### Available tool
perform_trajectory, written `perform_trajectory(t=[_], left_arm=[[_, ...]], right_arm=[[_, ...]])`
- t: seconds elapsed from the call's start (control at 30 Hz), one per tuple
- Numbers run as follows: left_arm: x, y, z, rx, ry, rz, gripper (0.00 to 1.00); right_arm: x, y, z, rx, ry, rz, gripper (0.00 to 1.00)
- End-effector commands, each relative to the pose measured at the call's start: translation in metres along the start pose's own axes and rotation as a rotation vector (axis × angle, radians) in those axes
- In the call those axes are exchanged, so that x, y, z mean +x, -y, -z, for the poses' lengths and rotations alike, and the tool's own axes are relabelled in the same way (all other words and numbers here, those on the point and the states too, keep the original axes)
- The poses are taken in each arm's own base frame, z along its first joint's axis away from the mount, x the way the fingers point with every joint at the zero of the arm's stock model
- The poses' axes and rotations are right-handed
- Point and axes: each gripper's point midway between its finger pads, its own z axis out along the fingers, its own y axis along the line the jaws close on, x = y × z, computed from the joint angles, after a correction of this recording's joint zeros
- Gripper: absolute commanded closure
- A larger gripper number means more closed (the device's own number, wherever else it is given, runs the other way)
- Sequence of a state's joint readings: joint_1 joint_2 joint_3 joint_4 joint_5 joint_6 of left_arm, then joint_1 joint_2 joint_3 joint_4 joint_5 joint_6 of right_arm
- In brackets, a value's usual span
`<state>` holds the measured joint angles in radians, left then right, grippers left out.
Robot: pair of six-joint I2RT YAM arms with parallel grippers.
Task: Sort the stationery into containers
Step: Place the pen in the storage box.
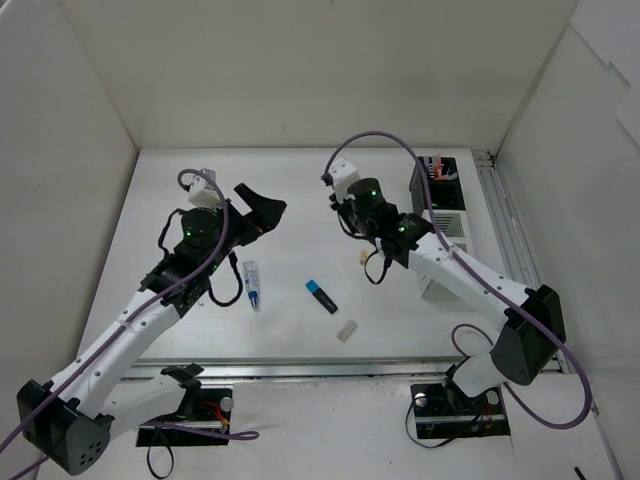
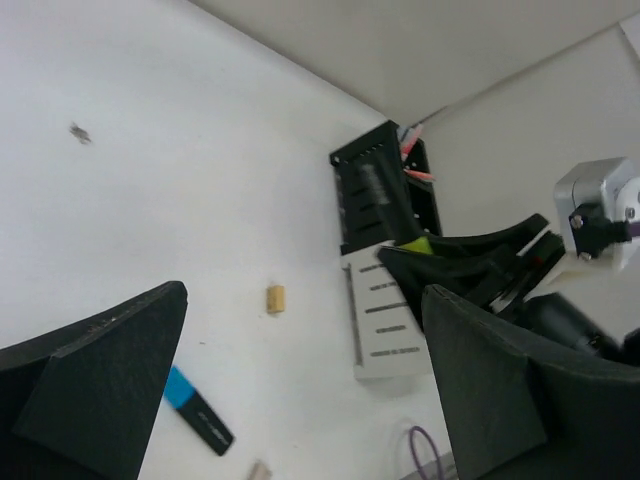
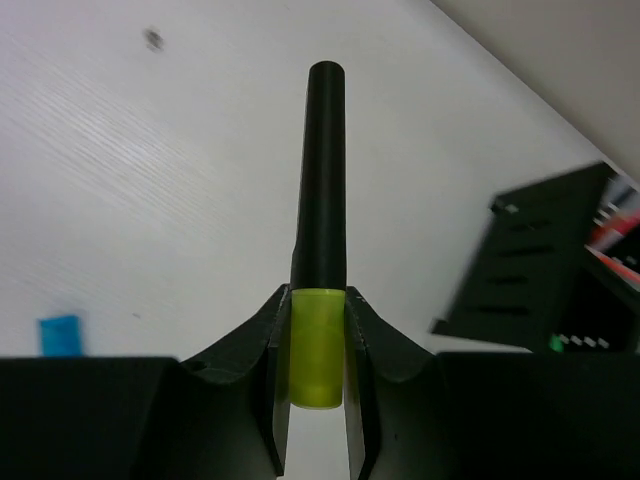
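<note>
My right gripper is shut on a highlighter with a yellow-green cap and a black body, held in the air left of the black box. The black box holds red pens and joins the white box at the right. My left gripper is open and empty above the table's left middle. On the table lie a white-blue tube, a blue highlighter, a beige eraser and a second eraser.
White walls close in the table on the left, back and right. A metal rail runs along the right side behind the boxes. A purple cable arches over my right arm. The table's front edge lies just past the arm bases.
</note>
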<state>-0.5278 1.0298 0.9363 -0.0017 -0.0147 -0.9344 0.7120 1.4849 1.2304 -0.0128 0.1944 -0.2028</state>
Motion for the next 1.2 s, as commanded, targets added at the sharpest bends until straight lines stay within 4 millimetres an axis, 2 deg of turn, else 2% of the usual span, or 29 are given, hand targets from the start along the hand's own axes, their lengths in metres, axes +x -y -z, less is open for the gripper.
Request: perform_trajectory(t=[0.0, 0.03, 0.1, 0.13, 0.17, 0.2, 0.23, 0.27, 0.3, 0.33, 0.4, 0.5, 0.63, 0.7, 0.73, 0.77, 0.83, 0.97, 1.0, 1.07, 1.13, 1.17], left_arm=[[-0.02, -0.02, 0.018, -0.071, 0.015, -0.171, 0.01], [-0.021, -0.028, 0.02, -0.103, 0.004, -0.2, 0.01], [-0.025, -0.055, 0.026, -0.221, -0.015, -0.245, 0.01], [-0.027, -0.063, 0.028, -0.257, -0.022, -0.251, 0.0], [-0.029, -0.071, 0.03, -0.282, -0.032, -0.255, 0.01], [-0.03, -0.075, 0.031, -0.292, -0.041, -0.271, 0.01], [-0.028, -0.076, 0.033, -0.293, -0.048, -0.281, 0.01], [-0.028, -0.082, 0.034, -0.308, -0.055, -0.29, 0.01], [-0.027, -0.086, 0.036, -0.319, -0.056, -0.316, 0.01], [-0.025, -0.093, 0.037, -0.34, -0.062, -0.328, 0.01], [-0.027, -0.116, 0.042, -0.429, -0.06, -0.334, 0.01], [-0.017, -0.131, 0.042, -0.455, -0.118, -0.323, 0.01], [-0.016, -0.135, 0.038, -0.44, -0.134, -0.333, 0.01], [-0.014, -0.138, 0.038, -0.448, -0.147, -0.338, 0.0], [-0.015, -0.141, 0.038, -0.46, -0.15, -0.338, 0.01], [-0.014, -0.143, 0.037, -0.464, -0.157, -0.342, 0.0], [-0.014, -0.147, 0.037, -0.474, -0.164, -0.34, 0.01], [-0.01, -0.154, 0.036, -0.491, -0.188, -0.334, 0.01], [-0.009, -0.154, 0.036, -0.491, -0.192, -0.336, 0.01], [-0.007, -0.157, 0.037, -0.501, -0.207, -0.34, 0.0], [-0.005, -0.158, 0.038, -0.506, -0.215, -0.341, 0.01], [-0.005, -0.159, 0.039, -0.508, -0.216, -0.341, 0.01]], right_arm=[[0.026, 0.068, 0.047, 0.162, -0.224, 0.158, 1.0], [0.02, 0.087, 0.055, 0.204, -0.248, 0.175, 1.0], [0.037, 0.112, 0.072, 0.259, -0.367, 0.228, 1.0], [0.04, 0.123, 0.075, 0.272, -0.399, 0.266, 1.0], [0.047, 0.143, 0.08, 0.309, -0.44, 0.26, 1.0], [0.053, 0.148, 0.083, 0.305, -0.475, 0.274, 1.0], [0.053, 0.158, 0.084, 0.309, -0.483, 0.27, 1.0], [0.062, 0.174, 0.084, 0.305, -0.528, 0.29, 1.0], [0.071, 0.172, 0.083, 0.241, -0.559, 0.31, 1.0], [0.072, 0.178, 0.084, 0.221, -0.579, 0.333, 1.0], [0.089, 0.194, 0.085, 0.196, -0.672, 0.387, 1.0], [0.102, 0.233, 0.082, 0.209, -0.776, 0.388, 1.0], [0.111, 0.253, 0.071, 0.168, -0.841, 0.395, 1.0], [0.111, 0.257, 0.068, 0.142, -0.858, 0.413, 1.0], [0.119, 0.257, 0.061, 0.12, -0.886, 0.421, 1.0], [0.117, 0.259, 0.059, 0.123, -0.895, 0.433, 1.0], [0.128, 0.258, 0.05, 0.085, -0.947, 0.452, 1.0], [0.138, 0.266, 0.032, 0.096, -1.0, 0.457, 1.0], [0.141, 0.265, 0.024, 0.093, -1.011, 0.457, 0.98], [0.144, 0.267, 0.021, 0.102, -1.031, 0.459, 0.87], [0.143, 0.266, 0.018, 0.105, -1.044, 0.471, 0.83], [0.142, 0.265, 0.017, 0.103, -1.041, 0.474, 0.76]])
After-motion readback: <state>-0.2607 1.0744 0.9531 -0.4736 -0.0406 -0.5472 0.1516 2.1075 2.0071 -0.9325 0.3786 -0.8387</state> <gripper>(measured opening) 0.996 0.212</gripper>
